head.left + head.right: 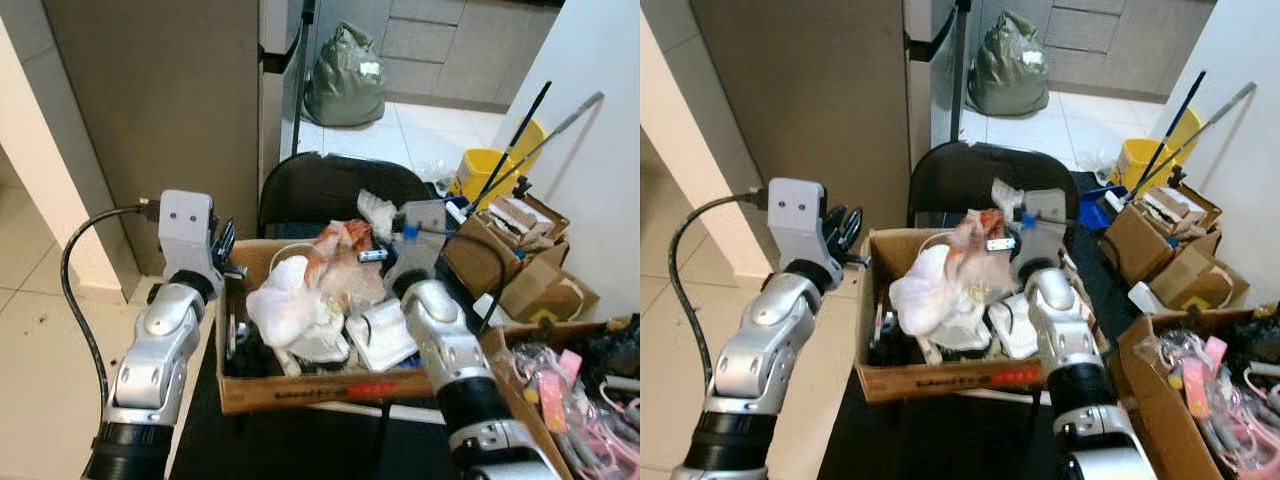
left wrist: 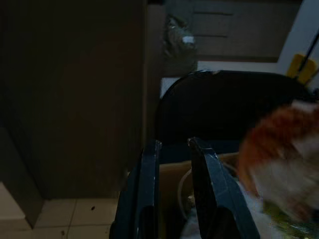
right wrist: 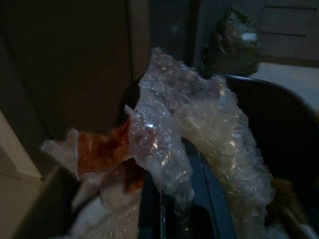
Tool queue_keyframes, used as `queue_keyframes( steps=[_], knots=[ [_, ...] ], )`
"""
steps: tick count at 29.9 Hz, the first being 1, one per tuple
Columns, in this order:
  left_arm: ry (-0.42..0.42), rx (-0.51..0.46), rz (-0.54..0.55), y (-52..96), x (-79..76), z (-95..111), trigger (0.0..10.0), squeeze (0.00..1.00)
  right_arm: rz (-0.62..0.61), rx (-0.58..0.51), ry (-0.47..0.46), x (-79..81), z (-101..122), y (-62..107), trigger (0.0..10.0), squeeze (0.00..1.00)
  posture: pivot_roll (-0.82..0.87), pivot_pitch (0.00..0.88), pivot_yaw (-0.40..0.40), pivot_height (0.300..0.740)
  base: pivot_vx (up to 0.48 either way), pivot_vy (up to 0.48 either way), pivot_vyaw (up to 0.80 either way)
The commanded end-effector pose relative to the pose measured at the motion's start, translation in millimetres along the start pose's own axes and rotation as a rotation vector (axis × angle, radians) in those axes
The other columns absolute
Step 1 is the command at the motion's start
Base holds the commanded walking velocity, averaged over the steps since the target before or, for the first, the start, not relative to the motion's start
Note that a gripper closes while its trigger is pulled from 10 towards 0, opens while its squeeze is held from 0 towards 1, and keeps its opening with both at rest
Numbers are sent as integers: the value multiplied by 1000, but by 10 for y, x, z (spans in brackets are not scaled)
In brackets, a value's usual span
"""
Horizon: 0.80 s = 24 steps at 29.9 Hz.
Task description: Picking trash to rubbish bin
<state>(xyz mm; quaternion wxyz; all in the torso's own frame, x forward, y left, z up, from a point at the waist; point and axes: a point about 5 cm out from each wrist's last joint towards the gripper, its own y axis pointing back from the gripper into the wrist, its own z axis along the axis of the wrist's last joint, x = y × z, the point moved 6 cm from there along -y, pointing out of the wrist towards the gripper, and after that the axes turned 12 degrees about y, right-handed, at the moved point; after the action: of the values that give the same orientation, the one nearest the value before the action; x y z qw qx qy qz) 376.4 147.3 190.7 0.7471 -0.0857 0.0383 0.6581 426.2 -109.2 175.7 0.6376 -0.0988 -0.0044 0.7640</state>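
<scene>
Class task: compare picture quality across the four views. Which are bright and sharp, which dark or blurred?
Left and right eye views: bright daylight, sharp on the cardboard box. Left wrist view: very dark, the orange-and-white wrapper smeared. Right wrist view: dim, with glints on the bubble wrap held in the right gripper.

The box [image 1: 300, 385] is showing plain matt brown cardboard, rough at its torn rim. The bubble wrap [image 3: 199, 129] is glinting as clear, crinkled plastic. The bag [image 1: 290, 305] is looking like thin white plastic, softly wrinkled. The arms [image 1: 160, 345] are gleaming in smooth silver metal. The floor [image 1: 40, 380] is lying in pale glossy tile, and the sack [image 1: 345, 80] is shining as grey-green plastic.
</scene>
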Motion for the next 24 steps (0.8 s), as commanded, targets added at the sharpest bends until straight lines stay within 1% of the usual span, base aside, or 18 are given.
queue_keyframes(
  steps=[1,3,4,6,8,9,10,11,13,14,15,17,18,19,21,23,24],
  knots=[
    [-17,41,-30,-2,-57,-80,10000,0,-63,12,25,-163,-23,-22,10000,0,3,98,-58,740,394,0,0],
    [-29,90,-76,6,-122,-166,10000,0,-77,16,51,-229,-3,-63,10000,0,3,96,-57,740,0,0,0],
    [-29,90,-76,6,-122,-166,10000,0,-77,16,51,-229,-3,-63,10000,0,3,96,-57,740,0,0,0],
    [-63,128,-123,34,-184,-234,10000,0,-65,26,64,-244,-34,-68,10000,0,2,97,-60,740,0,0,0],
    [-75,139,-141,46,-206,-253,10000,0,-63,29,70,-250,-46,-66,10000,0,2,97,-60,740,0,0,0],
    [-93,173,-176,74,-240,-305,10000,0,-69,32,75,-268,-62,-61,10000,0,2,98,-61,740,0,0,0],
    [-93,173,-176,74,-240,-305,10000,0,-69,32,75,-268,-62,-61,10000,0,2,98,-61,740,0,0,0],
    [-129,211,-226,118,-280,-371,10000,0,-74,33,84,-279,-79,-56,10000,0,2,98,-63,740,0,0,0],
    [-172,314,-348,251,-347,-534,10000,0,-85,44,123,-290,-127,-56,10000,0,4,101,-62,740,0,0,0],
    [-172,314,-348,251,-347,-534,10000,0,-85,44,123,-290,-127,-56,10000,0,4,101,-62,740,0,0,0],
    [-195,366,-403,321,-348,-605,10000,0,-97,55,163,-304,-163,-67,10000,0,4,102,-57,740,0,0,0],
    [-195,366,-403,321,-348,-605,10000,0,-97,55,163,-304,-163,-67,10000,0,4,102,-57,740,0,0,0],
    [-197,390,-412,338,-323,-615,10000,0,-115,85,217,-353,-217,-73,10000,0,6,103,-55,740,0,0,0],
    [-197,390,-412,338,-323,-615,10000,0,-115,85,217,-353,-217,-73,10000,0,6,103,-55,740,0,0,0],
    [-199,405,-424,346,-323,-618,10000,0,-103,127,251,-366,-298,-75,10000,0,7,102,-54,740,0,0,0],
    [-213,411,-423,339,-309,-632,10000,0,-80,149,245,-345,-349,-77,10000,0,8,103,-54,740,0,0,0],
    [-215,415,-423,338,-304,-642,10000,0,-59,146,240,-309,-354,-82,10000,0,8,105,-54,740,0,0,0]
  ],
)
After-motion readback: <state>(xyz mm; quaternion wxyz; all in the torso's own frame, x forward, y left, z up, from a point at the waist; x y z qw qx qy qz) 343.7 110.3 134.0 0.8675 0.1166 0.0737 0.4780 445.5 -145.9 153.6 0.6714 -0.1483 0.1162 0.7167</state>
